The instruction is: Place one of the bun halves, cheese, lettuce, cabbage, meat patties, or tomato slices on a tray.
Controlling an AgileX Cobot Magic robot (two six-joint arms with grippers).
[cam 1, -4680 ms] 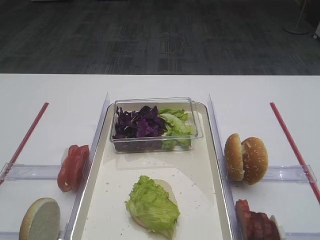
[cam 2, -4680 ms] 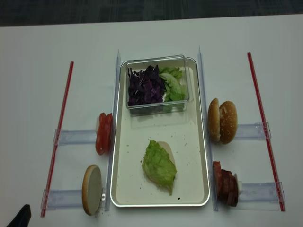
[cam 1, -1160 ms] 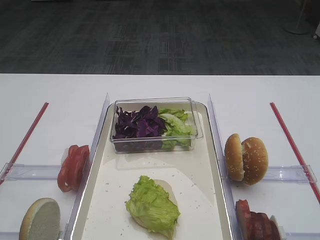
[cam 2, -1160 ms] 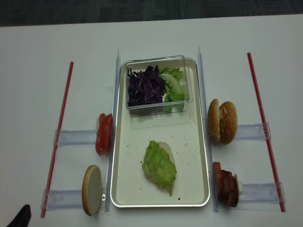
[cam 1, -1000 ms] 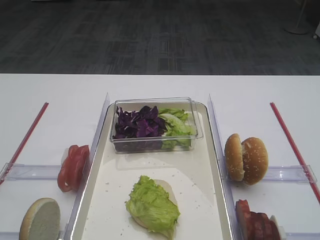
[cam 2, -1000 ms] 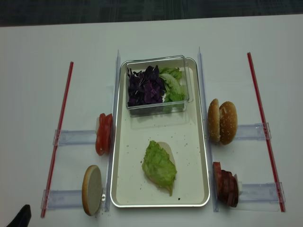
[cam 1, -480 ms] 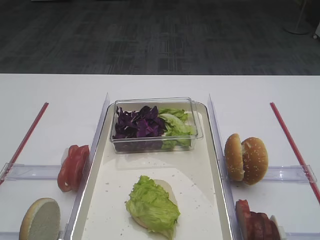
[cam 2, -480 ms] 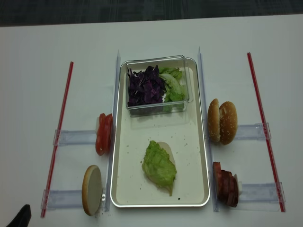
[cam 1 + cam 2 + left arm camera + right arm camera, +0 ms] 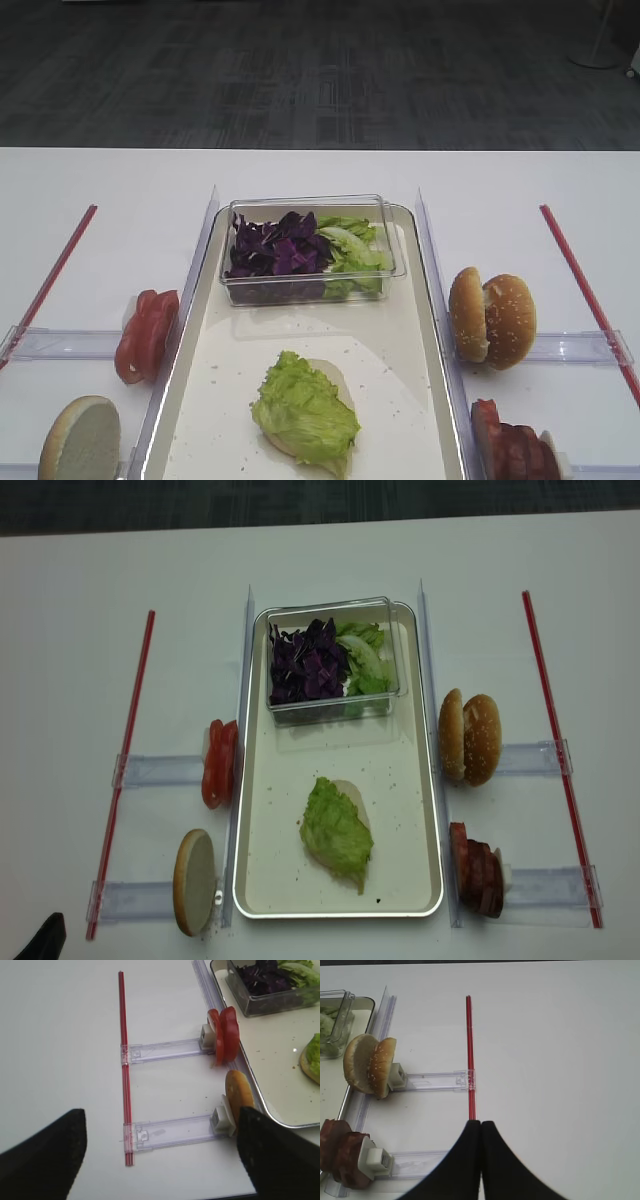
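Observation:
A lettuce (image 9: 303, 410) (image 9: 336, 830) leaf lies on a pale bun half in the cream tray (image 9: 395, 330) (image 9: 400, 800). Left of the tray stand tomato slices (image 9: 145, 335) (image 9: 223, 1035) and a bun half (image 9: 80, 440) (image 9: 235, 1095). To its right are two seeded bun halves (image 9: 492, 318) (image 9: 370, 1065) and meat patties (image 9: 510, 445) (image 9: 340, 1157). Purple cabbage (image 9: 278, 250) fills part of the tub. No cheese is in view. My right gripper (image 9: 480, 1122) is shut and empty over the table, right of the patties. My left gripper (image 9: 160, 1125) hangs open and empty, left of the bun half.
A clear plastic tub (image 9: 392, 262) sits at the tray's far end, with more green leaves (image 9: 352, 250) beside the cabbage. Clear plastic holders (image 9: 60, 343) (image 9: 430, 1080) carry the side items. Red strips (image 9: 50, 280) (image 9: 585, 290) run along both outer sides of the table.

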